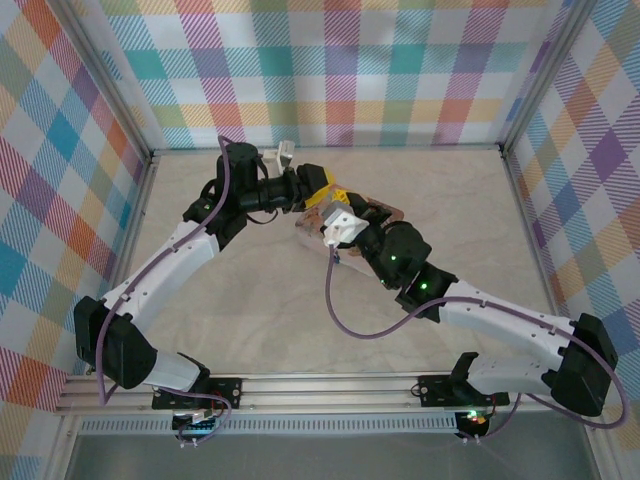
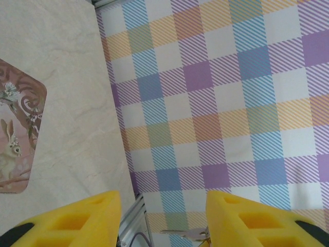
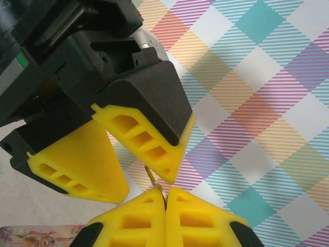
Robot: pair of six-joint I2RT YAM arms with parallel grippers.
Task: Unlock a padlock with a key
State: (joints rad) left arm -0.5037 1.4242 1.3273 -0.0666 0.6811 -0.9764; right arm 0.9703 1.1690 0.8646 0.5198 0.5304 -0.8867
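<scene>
The pink illustrated rectangular tin lies lid-up on the worktop, contents hidden; my raised right pincer pinches the thin silvery metal key beside my left pincer, fingers spread.

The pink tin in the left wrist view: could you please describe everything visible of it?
The pink tin lies flat on the pale marbled tabletop, cut off by the picture's left edge. Its printed top is dusky pink with a rounded corner, brown scrollwork, white flowers and a rabbit. Nothing touches its visible part.
</scene>
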